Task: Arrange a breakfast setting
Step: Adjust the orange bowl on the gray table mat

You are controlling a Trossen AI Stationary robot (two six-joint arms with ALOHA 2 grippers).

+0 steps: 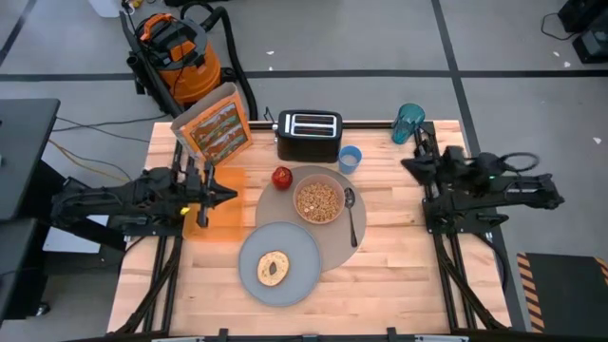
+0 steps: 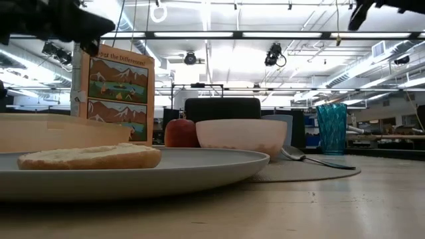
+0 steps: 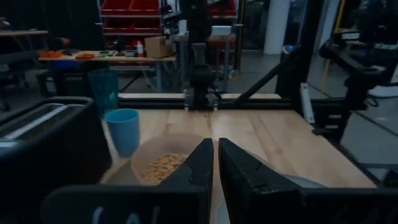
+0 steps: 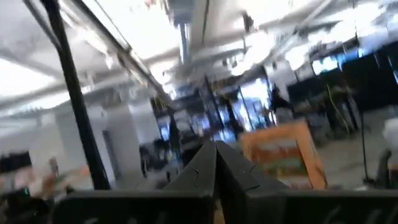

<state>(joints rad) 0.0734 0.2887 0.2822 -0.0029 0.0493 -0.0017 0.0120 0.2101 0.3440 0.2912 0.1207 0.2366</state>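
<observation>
A large round grey mat (image 1: pixel 334 249) lies mid-table. On it stand a pink bowl (image 1: pixel 319 200) of cereal and a metal spoon (image 1: pixel 352 215). A grey plate (image 1: pixel 278 263) overlaps the mat's near left edge and carries a bagel (image 1: pixel 274 269). A red apple (image 1: pixel 282 177) and a small blue cup (image 1: pixel 350 159) stand at the mat's far side. The orange cereal box (image 1: pixel 217 123) stands upright at the far left. My left gripper (image 1: pixel 231 195) is shut and empty, raised left of the bowl (image 3: pixel 163 163). My right gripper (image 1: pixel 408 167) is shut and empty, raised at the right.
A black toaster (image 1: pixel 309 136) stands at the far edge, and a teal glass (image 1: pixel 409 122) at the far right corner. A flat orange container (image 1: pixel 217 211) lies under my left gripper. Bare wood (image 1: pixel 389 285) shows along the near right of the table.
</observation>
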